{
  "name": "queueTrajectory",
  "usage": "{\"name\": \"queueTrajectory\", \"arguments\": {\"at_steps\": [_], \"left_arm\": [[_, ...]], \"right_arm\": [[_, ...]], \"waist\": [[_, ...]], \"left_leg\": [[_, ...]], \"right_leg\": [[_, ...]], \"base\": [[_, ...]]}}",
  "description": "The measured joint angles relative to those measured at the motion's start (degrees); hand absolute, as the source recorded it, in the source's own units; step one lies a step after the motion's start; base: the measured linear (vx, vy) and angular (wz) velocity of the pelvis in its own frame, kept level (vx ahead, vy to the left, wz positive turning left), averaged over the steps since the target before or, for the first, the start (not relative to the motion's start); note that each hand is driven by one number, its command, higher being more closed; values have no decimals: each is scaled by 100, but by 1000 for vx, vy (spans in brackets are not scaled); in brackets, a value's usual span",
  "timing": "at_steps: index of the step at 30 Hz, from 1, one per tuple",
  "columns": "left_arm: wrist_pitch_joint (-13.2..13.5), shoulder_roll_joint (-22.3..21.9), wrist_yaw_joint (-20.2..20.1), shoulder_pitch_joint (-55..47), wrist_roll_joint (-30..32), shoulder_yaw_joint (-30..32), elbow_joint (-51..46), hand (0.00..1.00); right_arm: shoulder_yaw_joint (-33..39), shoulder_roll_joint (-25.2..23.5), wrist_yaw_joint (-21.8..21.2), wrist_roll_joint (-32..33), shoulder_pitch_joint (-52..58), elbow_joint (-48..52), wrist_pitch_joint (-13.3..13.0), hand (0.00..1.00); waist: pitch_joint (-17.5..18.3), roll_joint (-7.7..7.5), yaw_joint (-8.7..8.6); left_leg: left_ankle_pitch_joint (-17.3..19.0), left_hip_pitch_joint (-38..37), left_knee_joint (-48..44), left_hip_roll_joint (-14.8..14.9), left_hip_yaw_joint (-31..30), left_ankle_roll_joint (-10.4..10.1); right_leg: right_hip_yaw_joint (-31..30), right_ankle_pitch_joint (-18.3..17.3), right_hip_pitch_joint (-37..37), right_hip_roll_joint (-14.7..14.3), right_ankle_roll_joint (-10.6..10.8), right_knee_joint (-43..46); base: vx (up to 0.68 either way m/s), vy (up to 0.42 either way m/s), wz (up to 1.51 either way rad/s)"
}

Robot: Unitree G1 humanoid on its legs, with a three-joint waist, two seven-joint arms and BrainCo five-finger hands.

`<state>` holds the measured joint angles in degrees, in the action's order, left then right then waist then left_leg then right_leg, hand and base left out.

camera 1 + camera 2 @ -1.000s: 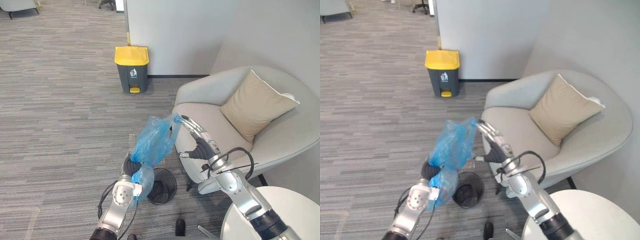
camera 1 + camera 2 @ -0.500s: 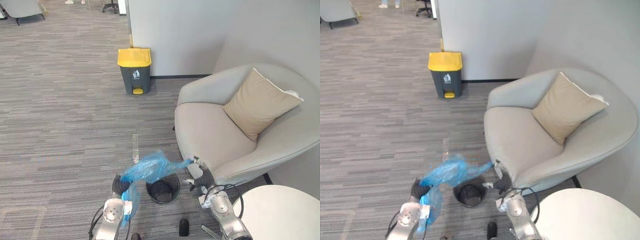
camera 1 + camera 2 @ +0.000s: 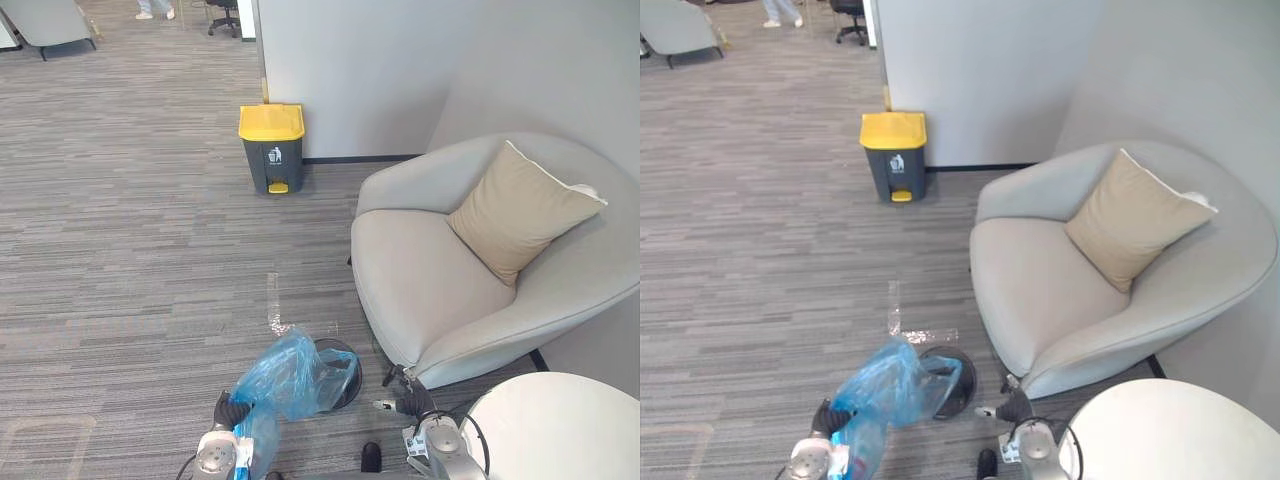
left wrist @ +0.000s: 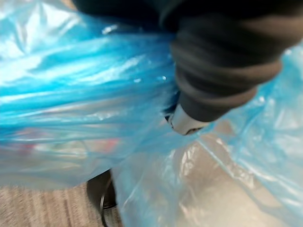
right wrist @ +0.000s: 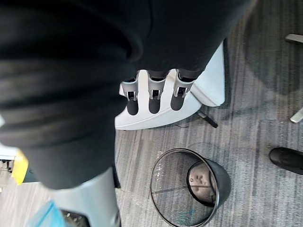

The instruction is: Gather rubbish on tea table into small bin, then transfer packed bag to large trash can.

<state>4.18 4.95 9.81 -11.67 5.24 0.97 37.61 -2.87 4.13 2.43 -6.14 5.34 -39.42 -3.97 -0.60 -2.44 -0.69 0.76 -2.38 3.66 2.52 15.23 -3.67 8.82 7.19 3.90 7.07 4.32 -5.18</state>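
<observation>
A blue plastic bag (image 3: pixel 290 375) of rubbish hangs from my left hand (image 3: pixel 229 411), low in front of me. In the left wrist view the bag's (image 4: pixel 80 94) bunched folds run in under the hand's dark cover (image 4: pixel 222 61), and the hand is shut on them. The bag hides part of the small black bin (image 3: pixel 345 368) on the floor behind it. My right hand (image 3: pixel 411 401) is off the bag, by the armchair's front edge. Its fingers (image 5: pixel 150 97) are straight and hold nothing, beside the empty bin (image 5: pixel 189 189). The large grey trash can (image 3: pixel 272 148) with a yellow lid stands by the far wall.
A light grey armchair (image 3: pixel 430 280) with a beige cushion (image 3: pixel 515 210) stands to the right. The round white tea table (image 3: pixel 560 430) is at the lower right. Grey carpet (image 3: pixel 120 250) stretches from the small bin to the large can. A person's feet (image 3: pixel 153 12) show far back.
Both arms have come down, and the bag has dropped a little. My right hand has let go of the bag's top. The camera has shifted.
</observation>
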Motion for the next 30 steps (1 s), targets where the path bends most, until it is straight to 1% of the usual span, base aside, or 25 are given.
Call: {"name": "queueTrajectory", "arguments": {"at_steps": [5, 12, 15, 17, 19, 21, 22, 23, 24, 25, 26, 27, 28, 29, 30], "left_arm": [[-8, -9, 0, 16, -49, 31, 255, 100], [-9, -9, 2, 45, -81, 37, 614, 100], [-8, -28, 3, 72, -96, 107, 661, 100], [-8, -66, 4, 127, -143, 212, 708, 100], [-8, -94, 7, 196, -207, 240, 729, 100], [-7, -134, 7, 332, -209, 231, 759, 100], [-4, -137, 7, 394, -209, 227, 756, 100], [-3, -141, 7, 476, -209, 227, 734, 100], [5, -173, 8, 537, -207, 242, 689, 100], [9, -195, 7, 583, -207, 230, 661, 100], [8, -185, 6, 577, -207, 223, 607, 100], [5, -166, 8, 533, -207, 206, 526, 100], [4, -142, 7, 481, -207, 206, 479, 100], [4, -118, 7, 397, -207, 205, 425, 100], [1, -131, 6, 380, -207, 204, 370, 100]], "right_arm": [[79, -17, 35, 186, -38, -307, 51, 0], [279, -63, 113, 225, -96, -594, 65, 0], [279, -67, 161, 221, -256, -748, 106, 0], [290, -61, 244, 207, -357, -779, 121, 0], [307, -63, 291, 173, -440, -788, 156, 0], [301, -68, 326, 153, -530, -766, 196, 0], [267, -70, 338, 145, -535, -740, 228, 0], [233, -70, 357, 107, -539, -680, 244, 0], [226, -67, 387, 83, -601, -578, 239, 0], [233, -80, 417, 32, -584, -529, 250, 0], [234, -111, 433, -26, -541, -494, 255, 0], [234, -185, 445, -45, -491, -457, 254, 0], [230, -231, 445, -48, -465, -421, 247, 0], [231, -282, 448, -48, -459, -412, 230, 0], [233, -305, 453, -47, -446, -413, 225, 0]], "waist": [[-103, -8, 2], [-122, -14, 21], [-326, -44, 86], [-417, -20, 96], [-506, -4, 104], [-651, 27, 105], [-653, 24, 112], [-676, 35, 112], [-731, 105, 106], [-777, 87, 113], [-817, 98, 122], [-792, 44, 127], [-777, -9, 149], [-736, -95, 203], [-703, -161, 265]], "left_leg": [[3, -114, 25, -5, -1, -1], [19, -209, 101, -11, 76, 13], [293, -79, -366, -5, 294, 31], [491, 163, -762, 23, 410, 53], [607, 329, -986, 60, 568, 81], [811, 536, -1423, 174, 707, 124], [891, 640, -1606, 202, 767, 155], [925, 759, -1776, 258, 795, 207], [919, 794, -1765, 392, 892, 285], [929, 818, -1822, 393, 870, 307], [951, 793, -1901, 383, 823, 344], [959, 786, -1975, 372, 754, 356], [958, 799, -2023, 352, 713, 355], [956, 869, -2122, 318, 676, 353], [956, 1043, -2336, 307, 624, 353]], "right_leg": [[1, -24, -105, 2, 29, 5], [-65, -50, -130, 5, 50, 7], [-323, 4, -75, 9, 64, 11], [-460, 58, 81, 23, 88, 60], [-635, 70, 316, 24, 104, 222], [-721, 96, 554, 2, 141, 519], [-701, 153, 676, -3, 176, 648], [-631, 325, 839, -18, 257, 765], [-481, 193, 890, -7, 276, 1062], [-279, -424, 1055, 74, 85, 1940], [-71, -1089, 1164, 195, -17, 3106], [7, -1531, 1094, 260, 75, 3949], [23, -1713, 967, 266, 156, 4230], [-2, -2003, 781, 268, 272, 4380], [-36, -2329, 627, 272, 360, 4191]], "base": [[0, 0, 0], [-4, -4, -4], [-40, -1, -35], [-64, 0, -37], [-62, 8, -43], [-102, 27, -36], [-172, 60, -34], [-166, 42, -30], [-138, 35, -15], [-147, 19, 10], [-134, 8, 27], [-126, -20, 31], [-70, -83, 28], [-54, -126, 25], [-61, -139, 25]]}}
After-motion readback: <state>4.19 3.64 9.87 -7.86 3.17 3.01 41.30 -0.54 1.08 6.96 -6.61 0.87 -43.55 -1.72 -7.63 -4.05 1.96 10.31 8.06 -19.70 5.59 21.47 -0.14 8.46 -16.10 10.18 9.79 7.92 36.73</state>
